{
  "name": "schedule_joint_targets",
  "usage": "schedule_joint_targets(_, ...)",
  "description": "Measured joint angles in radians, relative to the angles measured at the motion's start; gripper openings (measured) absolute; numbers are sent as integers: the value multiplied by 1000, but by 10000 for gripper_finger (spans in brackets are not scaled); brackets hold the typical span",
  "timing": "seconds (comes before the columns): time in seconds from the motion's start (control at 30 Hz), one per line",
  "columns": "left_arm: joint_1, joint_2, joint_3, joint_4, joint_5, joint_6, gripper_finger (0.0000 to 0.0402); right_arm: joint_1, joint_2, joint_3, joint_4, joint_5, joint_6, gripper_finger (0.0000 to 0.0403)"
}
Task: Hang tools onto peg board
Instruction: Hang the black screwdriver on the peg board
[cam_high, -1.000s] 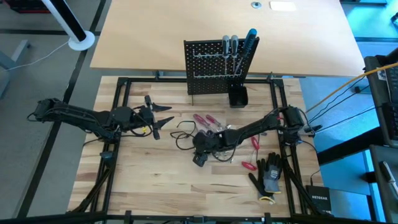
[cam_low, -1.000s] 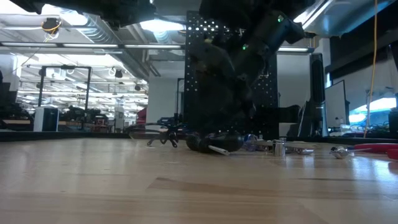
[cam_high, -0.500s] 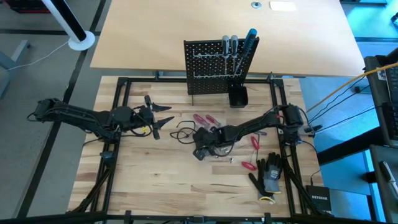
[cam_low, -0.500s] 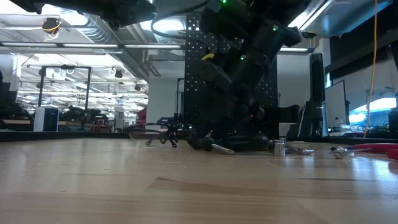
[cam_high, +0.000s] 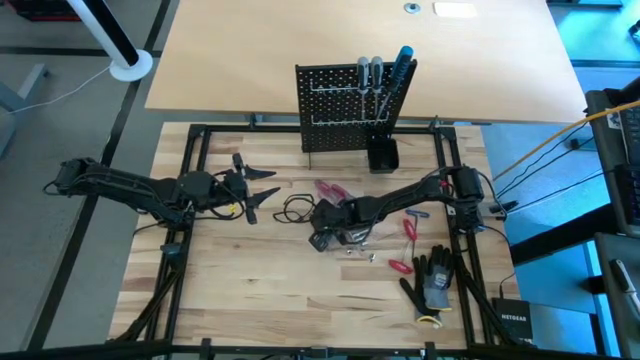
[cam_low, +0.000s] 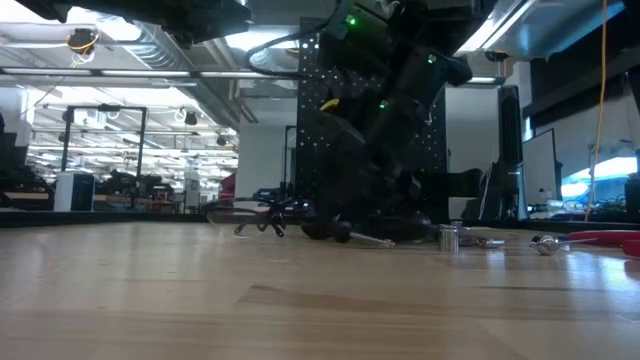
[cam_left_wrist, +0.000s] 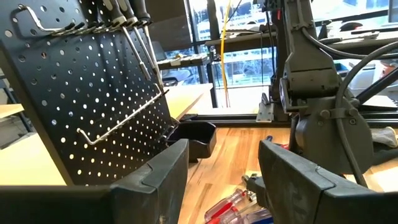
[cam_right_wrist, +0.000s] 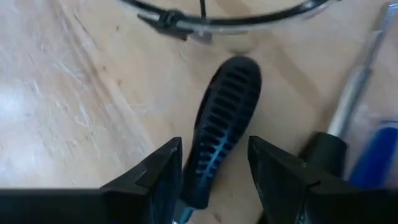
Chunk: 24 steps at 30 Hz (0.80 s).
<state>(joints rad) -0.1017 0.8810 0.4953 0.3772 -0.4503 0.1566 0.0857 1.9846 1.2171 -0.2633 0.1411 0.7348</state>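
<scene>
The tabletop (cam_high: 250, 290) is seen carrying the peg board (cam_high: 335, 105) upright at its far edge, with three tools hung at the board's right. The right end effector (cam_high: 322, 240) is lowered mid-tabletop, fingers spread either side of a black ribbed handle (cam_right_wrist: 221, 127) lying flat; no grip is closed. The left end effector (cam_high: 262, 185) is held spread, well apart to the left. Red screwdrivers (cam_high: 330, 190) and gloves (cam_high: 432, 280) are seen nearby.
</scene>
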Motion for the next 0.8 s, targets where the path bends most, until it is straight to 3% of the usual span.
schedule_joint_targets(0.37, 0, 0, 0, 1, 0, 0, 184, -43, 37, 3, -1, -101, 32, 181)
schedule_joint_targets(0.7, 0, 0, 0, -1, 0, 0, 184, -41, 38, 1, -12, -85, 28, 87)
schedule_joint_targets(0.8, 0, 0, 0, -2, 0, 0, 184, -39, 29, 0, -12, -77, 18, 79)
